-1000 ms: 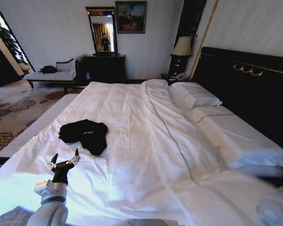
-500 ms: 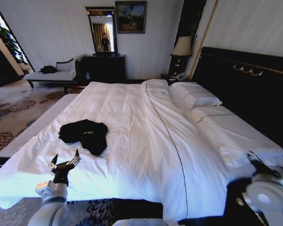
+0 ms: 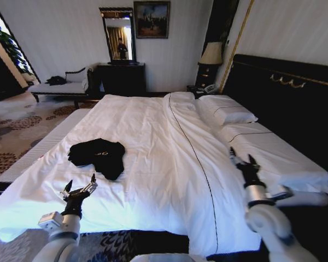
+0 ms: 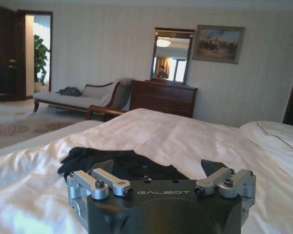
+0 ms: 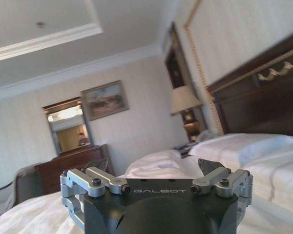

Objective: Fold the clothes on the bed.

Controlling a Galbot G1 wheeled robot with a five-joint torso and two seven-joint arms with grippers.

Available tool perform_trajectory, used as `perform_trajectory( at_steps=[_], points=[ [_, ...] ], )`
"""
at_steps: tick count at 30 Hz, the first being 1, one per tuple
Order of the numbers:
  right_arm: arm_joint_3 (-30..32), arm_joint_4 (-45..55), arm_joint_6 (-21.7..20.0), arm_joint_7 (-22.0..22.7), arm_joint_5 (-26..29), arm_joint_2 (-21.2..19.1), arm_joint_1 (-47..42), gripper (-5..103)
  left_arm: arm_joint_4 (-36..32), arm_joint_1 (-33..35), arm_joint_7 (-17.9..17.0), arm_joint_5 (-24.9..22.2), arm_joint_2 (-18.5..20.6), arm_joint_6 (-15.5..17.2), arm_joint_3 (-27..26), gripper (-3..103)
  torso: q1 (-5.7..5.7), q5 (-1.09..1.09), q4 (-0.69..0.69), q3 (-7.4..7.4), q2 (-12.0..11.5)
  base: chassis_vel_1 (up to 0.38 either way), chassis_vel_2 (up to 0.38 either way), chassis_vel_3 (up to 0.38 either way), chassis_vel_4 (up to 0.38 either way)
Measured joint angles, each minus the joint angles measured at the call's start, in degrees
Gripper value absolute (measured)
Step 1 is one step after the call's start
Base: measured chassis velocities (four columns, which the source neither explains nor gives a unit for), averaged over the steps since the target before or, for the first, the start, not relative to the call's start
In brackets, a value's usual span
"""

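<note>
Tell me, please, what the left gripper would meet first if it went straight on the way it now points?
Most likely the black T-shirt. The left gripper, jaws open, points across the bed at the crumpled shirt, with bare sheet between, though depth is hard to judge.

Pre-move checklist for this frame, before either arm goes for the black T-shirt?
1. T-shirt on the bed, within view: ok.
2. T-shirt spread flat for folding: not ok, it lies bunched.
3. Left tool open and empty: ok.
4. Left tool short of the T-shirt, not touching: ok.
5. Right tool open and empty, above the duvet near the pillows: ok.
6. Nothing lying on the T-shirt: ok.
</note>
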Motion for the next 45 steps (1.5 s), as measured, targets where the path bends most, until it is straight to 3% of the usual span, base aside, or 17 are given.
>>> perform_trajectory(
  at_steps=[4,9,17,34,38,41,45],
  points=[
    [2.2,1.9,3.8,-6.5,-6.6,1.0,-6.3,100,-1.1,1.7,0.8,1.6,0.9,-1.2,-0.3,100,0.0,-0.01,-0.03,-0.01,0.0,0.0,0.0,0.0,0.0],
    [5.6,4.3,4.3,-8.5,-5.9,1.0,-9.4,100,-0.9,1.5,1.4,3.2,1.5,-2.0,0.0,100,-0.01,-0.02,-0.01,-0.01,0.0,0.0,0.0,0.0,0.0],
    [6.1,4.1,5.4,-5.1,-3.4,1.9,-10.5,100,0.2,0.7,1.6,5.3,1.2,-2.9,2.8,100,-0.01,-0.01,-0.01,0.0,0.0,0.0,0.0,0.0,0.0],
    [4.5,2.1,8.3,-5.8,-10.0,8.5,-11.7,100,-1.1,0.5,1.3,6.8,0.4,-4.8,4.7,100,0.0,0.01,0.0,0.0,0.0,0.0,0.0,0.0,0.0],
    [4.0,2.3,8.4,-5.8,-10.7,9.0,-11.6,100,-1.3,0.8,2.7,7.1,1.1,-5.1,4.5,100,0.0,-0.01,-0.01,0.0,0.0,0.0,0.0,0.0,0.0],
    [4.0,2.0,8.8,-6.0,-11.2,9.0,-11.4,100,-0.6,1.8,8.6,7.0,2.2,-7.7,4.6,100,0.0,-0.01,-0.01,0.0,0.0,0.0,0.0,0.0,0.0],
    [4.1,1.2,8.8,-6.1,-11.2,7.9,-10.7,100,-0.3,1.6,10.6,6.9,2.9,-8.6,4.6,100,0.0,0.0,-0.01,0.0,0.0,0.0,0.0,0.0,0.0]
  ],
)
